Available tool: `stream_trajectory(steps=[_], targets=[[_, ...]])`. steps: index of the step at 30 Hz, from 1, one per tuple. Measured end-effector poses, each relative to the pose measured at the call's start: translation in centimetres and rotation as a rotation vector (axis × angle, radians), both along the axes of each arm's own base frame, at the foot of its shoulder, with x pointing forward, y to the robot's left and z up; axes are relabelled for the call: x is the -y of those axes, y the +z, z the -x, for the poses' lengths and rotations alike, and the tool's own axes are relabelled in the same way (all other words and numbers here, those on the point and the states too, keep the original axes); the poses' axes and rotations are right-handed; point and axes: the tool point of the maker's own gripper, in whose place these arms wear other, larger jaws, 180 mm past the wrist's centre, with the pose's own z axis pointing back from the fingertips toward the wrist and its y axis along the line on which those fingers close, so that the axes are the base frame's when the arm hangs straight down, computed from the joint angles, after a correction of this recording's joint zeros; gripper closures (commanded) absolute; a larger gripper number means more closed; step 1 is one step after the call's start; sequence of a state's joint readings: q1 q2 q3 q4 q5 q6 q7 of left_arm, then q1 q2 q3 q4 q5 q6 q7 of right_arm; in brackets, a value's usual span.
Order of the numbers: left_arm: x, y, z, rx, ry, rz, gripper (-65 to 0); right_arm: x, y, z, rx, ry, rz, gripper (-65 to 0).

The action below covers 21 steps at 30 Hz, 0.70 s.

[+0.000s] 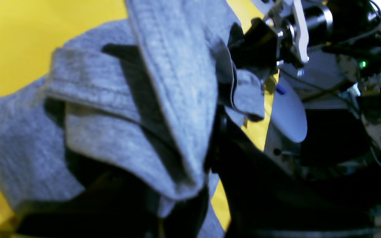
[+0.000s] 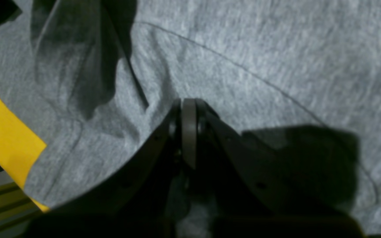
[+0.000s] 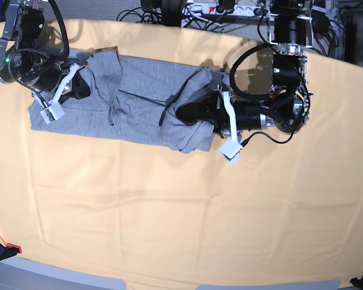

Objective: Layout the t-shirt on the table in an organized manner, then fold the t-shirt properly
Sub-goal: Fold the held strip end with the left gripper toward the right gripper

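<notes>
The t-shirt [image 3: 139, 109] lies as a long, rumpled grey band across the far part of the table [image 3: 187, 223], running left to right with its far edge close to the table's far rim, while the whole near half of the pale yellow-orange cloth lies bare, with only soft creases in it. The right gripper [image 3: 78, 89] sits at the shirt's left end and the left gripper [image 3: 187, 112] at its right end, where the cloth is bunched into a dark fold; the two stand well apart, with wrinkled fabric between them. From the base view neither grip can be judged closely. The right wrist view shows the right gripper [image 2: 188, 105] with its jaws pressed together, tips against plain grey fabric with a curved seam running past; whether any cloth is caught between them cannot be told. The left wrist view shows what the base view hides: thick folds of the t-shirt [image 1: 150, 109], hemmed edges doubled over, draped over the dark left gripper [image 1: 215, 158], whose nearly closed jaws pinch the cloth, with yellow table [image 1: 18, 36] behind and the other arm's hardware beyond.
</notes>
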<state>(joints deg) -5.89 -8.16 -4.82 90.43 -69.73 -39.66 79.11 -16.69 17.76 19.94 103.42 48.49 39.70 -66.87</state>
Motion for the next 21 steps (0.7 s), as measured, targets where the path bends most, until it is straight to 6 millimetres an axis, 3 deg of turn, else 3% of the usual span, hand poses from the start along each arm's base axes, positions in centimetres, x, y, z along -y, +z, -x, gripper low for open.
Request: stream_trajectory(steps=[1,4,5,6,12,18,20,21], targets=[[0.1,0.0,-0.3,0.008,0.016,0.001,-5.7,0.0,0.0,0.0,0.0,0.0,0.0,0.0],[0.6,0.7,-1.0,0.03,0.049,0.038,-37.7,0.0,0.0,0.0,0.0,0.0,0.0,0.0],[0.8,0.9,-1.1,0.033,0.052,0.05,-46.1,0.0,0.0,0.0,0.001,0.0,-0.003,0.0],[1.2,1.0,-1.0,0.033,0.044,0.055,-50.4,0.0,0.0,0.0,0.0,0.0,-0.002,0.0],[2.3,1.7,-0.5,0.031,0.003,0.093,-49.6,0.0,0.0,0.0,0.0,0.0,-0.002,0.0],[0.9,2.9,-1.6,0.059,-0.011,0.073,-49.3,0.0,0.0,0.0,0.001,0.0,-0.003,0.0],[0.0,4.2,-2.5,0.082,0.012,0.109,-43.3,0.0,0.0,0.0,0.001,0.0,-0.002,0.0],[-0.7,5.0,-3.3,0.104,0.042,0.125,-34.1,0.0,0.0,0.0,0.001,0.0,-0.003,0.0]])
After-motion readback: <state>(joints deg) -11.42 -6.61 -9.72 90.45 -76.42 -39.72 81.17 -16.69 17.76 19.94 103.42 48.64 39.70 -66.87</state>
